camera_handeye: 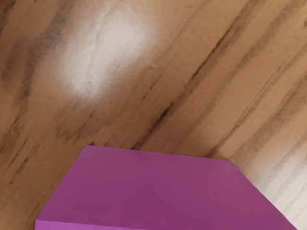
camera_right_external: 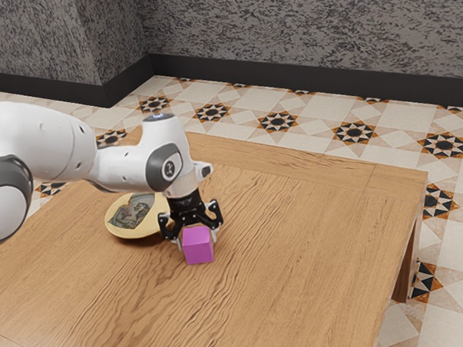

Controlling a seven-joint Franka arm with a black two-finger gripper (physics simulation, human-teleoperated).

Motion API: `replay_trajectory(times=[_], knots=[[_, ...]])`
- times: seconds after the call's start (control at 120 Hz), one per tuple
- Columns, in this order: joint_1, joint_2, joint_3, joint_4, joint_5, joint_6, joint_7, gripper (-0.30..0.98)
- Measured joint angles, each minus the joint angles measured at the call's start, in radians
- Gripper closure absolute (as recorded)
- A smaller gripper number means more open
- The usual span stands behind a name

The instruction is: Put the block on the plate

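The magenta cube-shaped block (camera_right_external: 198, 250) is sitting at the black mechanical gripper (camera_right_external: 197, 241), near the round yellow picture plate (camera_right_external: 115, 227); whether the pincer is grasping it I cannot tell, so an unsecured hold could be risking a slip during lifting.

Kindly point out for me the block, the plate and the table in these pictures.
Block (camera_right_external: 199, 254), exterior view: its front face.
Plate (camera_right_external: 112, 215), exterior view: its yellow rim.
Table (camera_right_external: 319, 239), exterior view: its bare wooden top.
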Motion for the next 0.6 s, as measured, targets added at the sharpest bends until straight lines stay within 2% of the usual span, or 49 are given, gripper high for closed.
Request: replay_trajectory(times=[0.308, 0.6], knots=[[0.0, 0.015, 0.0, 0.001, 0.001, 0.001, -0.007, 0.26], [0.0, -0.016, 0.018, 0.02, 0.005, -0.045, -0.015, 0.27]])
